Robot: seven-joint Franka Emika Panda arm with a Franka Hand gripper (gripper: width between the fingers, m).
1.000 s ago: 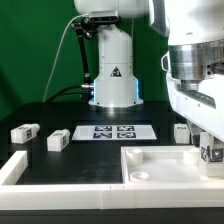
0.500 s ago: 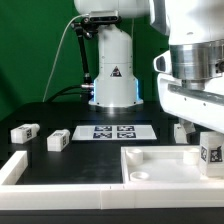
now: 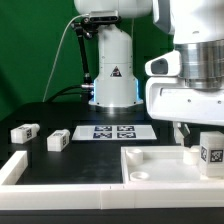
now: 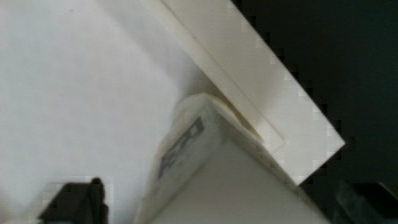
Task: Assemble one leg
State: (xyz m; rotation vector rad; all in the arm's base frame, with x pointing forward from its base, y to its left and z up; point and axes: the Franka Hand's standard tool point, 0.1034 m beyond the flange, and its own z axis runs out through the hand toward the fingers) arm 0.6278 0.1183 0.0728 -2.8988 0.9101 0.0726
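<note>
One leg [image 3: 210,152], a small white block with a black-and-white tag, stands upright at the right corner of the large white tray-like piece [image 3: 150,165]. The arm's white hand [image 3: 190,95] hangs just above it. In the wrist view the same leg [image 4: 222,165] lies between the two black fingers of my gripper [image 4: 222,208], with a gap on each side. The jaws are open and hold nothing. Two more legs [image 3: 25,131] [image 3: 57,141] lie at the exterior view's left. Another leg [image 3: 181,131] is partly hidden behind the hand.
The marker board [image 3: 113,132] lies flat mid-table in front of the robot base [image 3: 112,75]. A white L-shaped rail [image 3: 15,168] runs along the front left edge. The table top is black.
The jaws have opened and let go of the leg. The hand has shifted a little sideways, leaving the leg standing at the tray piece's corner.
</note>
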